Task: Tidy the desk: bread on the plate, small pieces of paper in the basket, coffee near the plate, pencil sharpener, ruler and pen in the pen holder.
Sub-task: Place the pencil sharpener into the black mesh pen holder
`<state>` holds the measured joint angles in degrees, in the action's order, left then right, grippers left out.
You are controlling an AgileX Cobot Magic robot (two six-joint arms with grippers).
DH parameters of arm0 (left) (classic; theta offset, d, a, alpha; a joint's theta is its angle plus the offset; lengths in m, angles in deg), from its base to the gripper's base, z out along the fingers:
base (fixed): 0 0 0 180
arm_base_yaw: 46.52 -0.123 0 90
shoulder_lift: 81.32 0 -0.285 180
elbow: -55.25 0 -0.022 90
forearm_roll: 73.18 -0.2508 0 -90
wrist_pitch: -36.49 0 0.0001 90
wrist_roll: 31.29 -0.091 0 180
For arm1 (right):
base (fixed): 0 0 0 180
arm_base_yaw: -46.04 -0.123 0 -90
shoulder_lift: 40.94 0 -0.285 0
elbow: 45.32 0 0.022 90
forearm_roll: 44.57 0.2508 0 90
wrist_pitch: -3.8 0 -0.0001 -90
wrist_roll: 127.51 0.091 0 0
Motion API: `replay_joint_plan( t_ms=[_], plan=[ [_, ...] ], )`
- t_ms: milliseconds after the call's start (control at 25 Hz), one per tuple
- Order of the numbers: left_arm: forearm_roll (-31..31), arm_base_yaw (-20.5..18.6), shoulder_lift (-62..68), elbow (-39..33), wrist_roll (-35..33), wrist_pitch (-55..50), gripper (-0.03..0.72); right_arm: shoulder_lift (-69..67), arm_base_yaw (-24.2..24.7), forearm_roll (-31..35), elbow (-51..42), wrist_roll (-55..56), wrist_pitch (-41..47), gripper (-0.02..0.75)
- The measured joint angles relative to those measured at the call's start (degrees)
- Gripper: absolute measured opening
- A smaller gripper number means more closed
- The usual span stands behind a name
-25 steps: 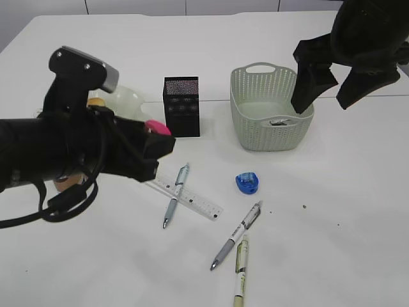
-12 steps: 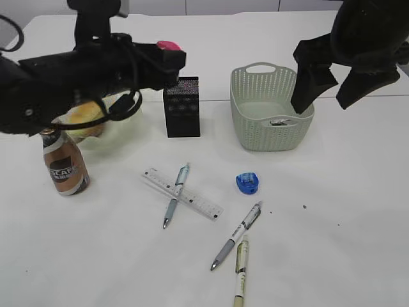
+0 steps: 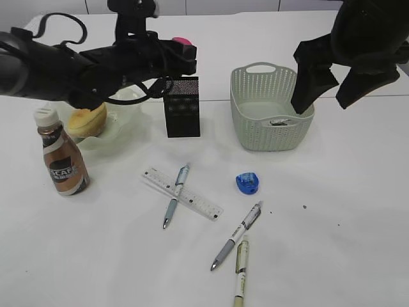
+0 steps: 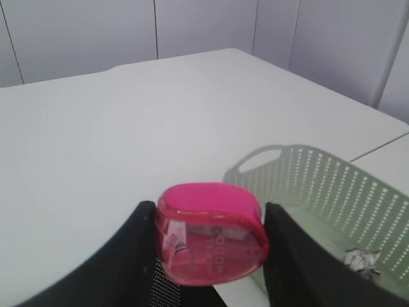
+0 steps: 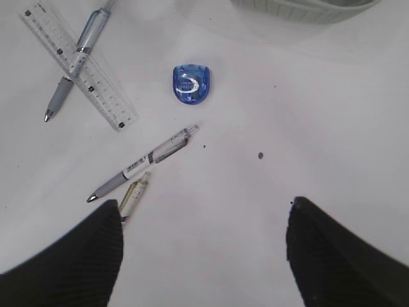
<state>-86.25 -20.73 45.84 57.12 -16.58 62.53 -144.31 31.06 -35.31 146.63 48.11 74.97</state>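
My left gripper (image 3: 183,46) is shut on a pink pencil sharpener (image 4: 211,233) and holds it just above the black mesh pen holder (image 3: 182,107). A blue pencil sharpener (image 3: 247,183) lies on the table, also in the right wrist view (image 5: 190,84). The clear ruler (image 3: 183,194) lies under a blue-grey pen (image 3: 176,195). Two more pens (image 3: 236,235) (image 3: 240,268) lie nearer the front. Bread (image 3: 86,119) sits on the translucent plate (image 3: 124,101), with the coffee bottle (image 3: 62,160) in front. A piece of paper (image 3: 278,121) lies in the basket (image 3: 271,109). My right gripper (image 3: 331,96) hangs open and empty above the basket's right side.
White table all round. The basket's rim (image 5: 300,7) shows at the top of the right wrist view. Small dark specks (image 3: 304,206) dot the table right of the pens.
My left arm has swung from the front left up and back, carrying the pink sharpener over the pen holder; the coffee bottle and bread came into view. The right arm has not moved.
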Motion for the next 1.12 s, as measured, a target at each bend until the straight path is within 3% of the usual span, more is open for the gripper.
replay_joint_plan(
  t_ms=[440,1120],
  plan=[
    [0.2,-1.5,9.9,9.7,0.0,-3.9,0.335,0.0,0.0,0.0,0.0,-0.2,0.0,0.585],
    [0.4,-2.2,10.3,10.2,0.0,-5.7,0.336,0.0,0.0,0.0,0.0,-0.4,0.0,0.584]
  ],
)
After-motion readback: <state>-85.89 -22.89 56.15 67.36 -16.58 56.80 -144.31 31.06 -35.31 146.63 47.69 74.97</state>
